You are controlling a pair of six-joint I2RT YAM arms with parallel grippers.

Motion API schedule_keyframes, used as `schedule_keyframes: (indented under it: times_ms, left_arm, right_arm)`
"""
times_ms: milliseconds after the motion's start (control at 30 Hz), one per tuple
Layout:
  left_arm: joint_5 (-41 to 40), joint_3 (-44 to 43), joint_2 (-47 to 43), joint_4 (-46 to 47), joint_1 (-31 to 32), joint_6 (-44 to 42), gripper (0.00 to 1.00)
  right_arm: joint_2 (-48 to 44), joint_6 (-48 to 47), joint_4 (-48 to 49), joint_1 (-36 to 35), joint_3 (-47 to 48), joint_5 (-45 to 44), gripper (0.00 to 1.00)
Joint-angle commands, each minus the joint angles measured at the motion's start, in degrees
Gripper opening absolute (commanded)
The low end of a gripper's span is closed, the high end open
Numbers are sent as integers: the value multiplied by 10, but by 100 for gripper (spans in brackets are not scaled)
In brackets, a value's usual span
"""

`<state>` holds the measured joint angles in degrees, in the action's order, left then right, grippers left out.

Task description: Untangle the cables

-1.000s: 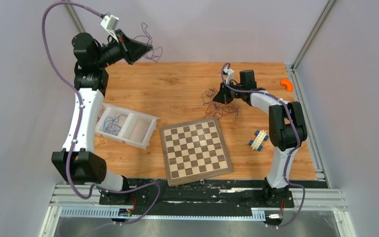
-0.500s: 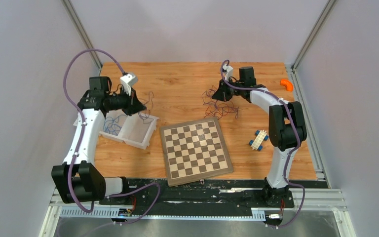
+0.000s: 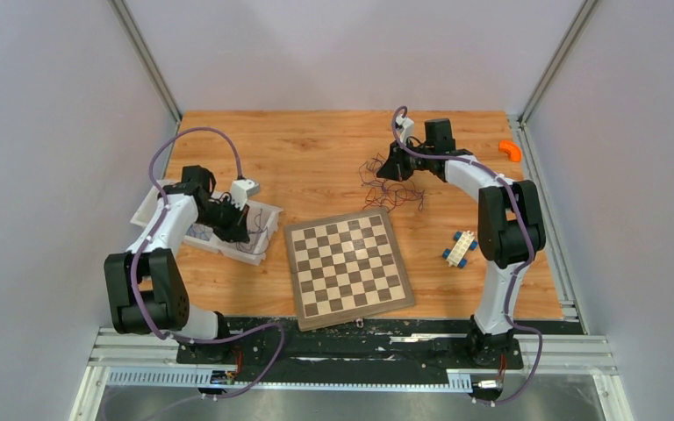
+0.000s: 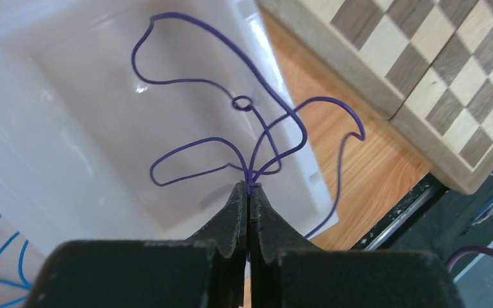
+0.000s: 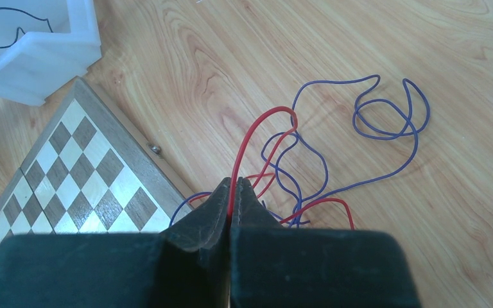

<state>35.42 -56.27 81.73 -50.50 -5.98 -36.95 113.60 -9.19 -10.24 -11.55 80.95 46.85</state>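
Left wrist: left gripper (image 4: 248, 187) clenched on purple wire (image 4: 242, 102), loops over bin (image 4: 70, 128), tail spilling past rim at 4 o'clock. We should nudge toward 10 o'clock before letting go. Right gripper (image 5: 232, 183) pinches red wire (image 5: 268, 113); tangle (image 3: 393, 186) lies at 1 o'clock of chessboard (image 3: 347, 267).

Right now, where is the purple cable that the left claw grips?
Left wrist view: pinched in the left claw, the purple cable loops above the white bin's compartment nearest the chessboard.
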Motion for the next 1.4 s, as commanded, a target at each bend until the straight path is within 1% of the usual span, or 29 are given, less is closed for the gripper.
schedule_keyframes:
  times_ms: [0, 100, 233, 367, 433, 533, 567, 600, 633, 667, 700, 733, 767, 800, 833, 867, 900, 933, 1000, 1033, 1100, 1133, 1167, 1200, 1300, 1333, 1367]
  left_arm:
    - [-65, 0, -1, 4, -21, -28, 0]
    - [-107, -3, 1, 21, -28, -23, 0]
    - [-152, -10, -13, 74, -29, 12, 0]
    - [-137, -35, -8, 98, -27, 49, 0]
    - [-140, -39, 2, 93, -16, 49, 0]
    - [-166, -28, 6, 98, 29, 37, 0]
    - [-171, -20, 5, 100, 38, 35, 4]
    - [-167, -19, 3, 97, 52, 33, 18]
    - [-145, -21, 1, 87, 55, 35, 26]
    - [-133, -24, 0, 81, 57, 42, 39]
    - [-113, -38, -1, 61, 57, 42, 45]
    - [-103, -45, -7, 49, 57, 39, 56]
    - [-81, -63, -12, 27, 55, 37, 61]
    - [-69, -72, -23, 17, 48, 29, 72]
    - [-43, -93, -29, -4, 42, 18, 78]
    - [-18, -113, -42, -16, 40, 8, 92]
    - [-5, -124, -47, -39, 40, -20, 96]
    - [18, -142, -61, -45, 40, -28, 99]
    - [49, -161, -81, -31, 40, -24, 100]
    - [62, -166, -86, -5, 40, -8, 100]
    - [111, -175, -100, 57, 40, 30, 100]
    - [146, -171, -106, 114, 41, 45, 100]
    - [163, -169, -107, 143, 46, 79, 100]
    - [180, -166, -104, 199, 52, 94, 100]
    - [183, -170, -71, 286, 102, 157, 100]
    - [185, -171, -63, 323, 112, 169, 100]
    - [188, -168, -47, 348, 132, 198, 100]
  right_arm:
    - [-15, -12, 4, -1, 18, 14, 0]
    - [-15, -10, 4, -1, 19, 16, 0]
    - [-12, -9, 3, -1, 23, 16, 0]
    - [-9, -7, 2, -1, 26, 21, 0]
    - [-8, -6, 3, -1, 27, 21, 0]
    - [-6, -4, 3, -1, 32, 25, 0]
    - [-6, -1, 3, -1, 33, 29, 0]
    - [-7, 0, 2, -2, 36, 37, 0]
    - [-8, 1, 3, -2, 38, 49, 0]
    - [-11, 1, 2, -2, 39, 60, 0]
    - [-16, 1, 1, -4, 40, 70, 0]
    - [-22, 1, 1, -5, 42, 82, 0]
    - [-28, 3, 1, -6, 44, 94, 0]
    - [-35, 6, 1, -8, 47, 106, 0]
    - [-42, 10, 1, -9, 52, 119, 0]
    - [-49, 13, 1, -11, 57, 132, 0]
    - [-56, 16, 1, -13, 61, 140, 0]
    - [-65, 20, 1, -16, 65, 150, 0]
    - [-78, 28, 2, -23, 76, 169, 0]
    - [-84, 31, 4, -26, 81, 178, 0]
    - [-97, 34, 6, -36, 92, 189, 0]
    - [-102, 36, 8, -39, 97, 192, 0]
    - [-108, 38, 10, -43, 104, 196, 0]
    - [-113, 43, 11, -47, 111, 200, 0]
    - [-121, 83, 38, -58, 147, 203, 0]
    - [-124, 116, 63, -61, 153, 204, 0]
    - [-126, 147, 90, -63, 162, 202, 0]
